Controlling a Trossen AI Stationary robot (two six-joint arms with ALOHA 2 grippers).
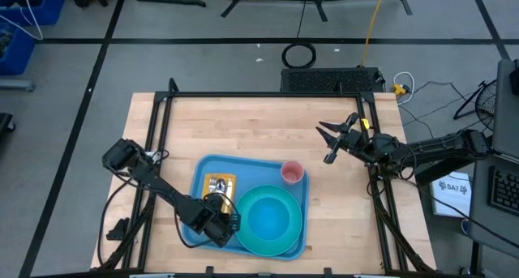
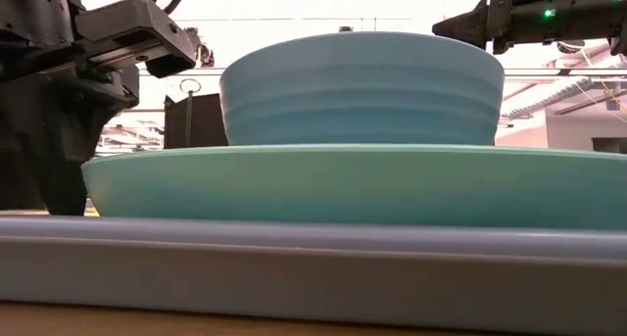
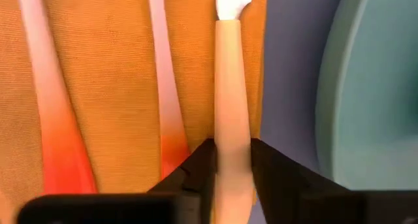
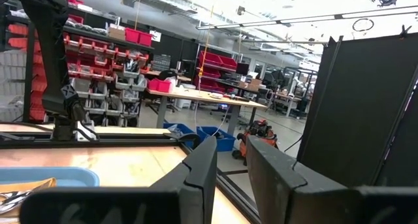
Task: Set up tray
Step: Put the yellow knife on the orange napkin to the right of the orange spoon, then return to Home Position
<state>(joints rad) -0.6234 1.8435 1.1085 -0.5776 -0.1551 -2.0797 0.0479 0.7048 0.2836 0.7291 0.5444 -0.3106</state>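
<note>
The blue tray (image 1: 209, 166) lies in the middle of the table. On it stand a turquoise plate (image 1: 285, 239) with a bowl (image 1: 270, 213), a pink cup (image 1: 292, 173) and an orange napkin (image 1: 217, 181) with cutlery. In the left wrist view, two utensils with pink-red handles (image 3: 49, 119) lie on the napkin (image 3: 111, 87). My left gripper (image 3: 232, 149) is down over the napkin, shut on a pale-handled utensil (image 3: 232, 87). My right gripper (image 1: 327, 140) hangs in the air off the tray's far right corner, open by a narrow gap (image 4: 232, 152). My left gripper pinches the utensil's pale handle (image 3: 232, 129) between its two fingers, one on each side, the fingers across it. It comes from above, pointing down. The handle runs along the napkin's edge beside bare tray (image 3: 287, 87). Whether it is lifted off the napkin, I cannot tell.
The plate (image 2: 362, 184) and bowl (image 2: 362, 86) stand close beside my left gripper, on the tray's right half. A black frame (image 1: 268, 94) runs around the wooden table top (image 1: 243, 124). Bare wood lies beyond the tray's far edge. Cables lie off the table's right side.
</note>
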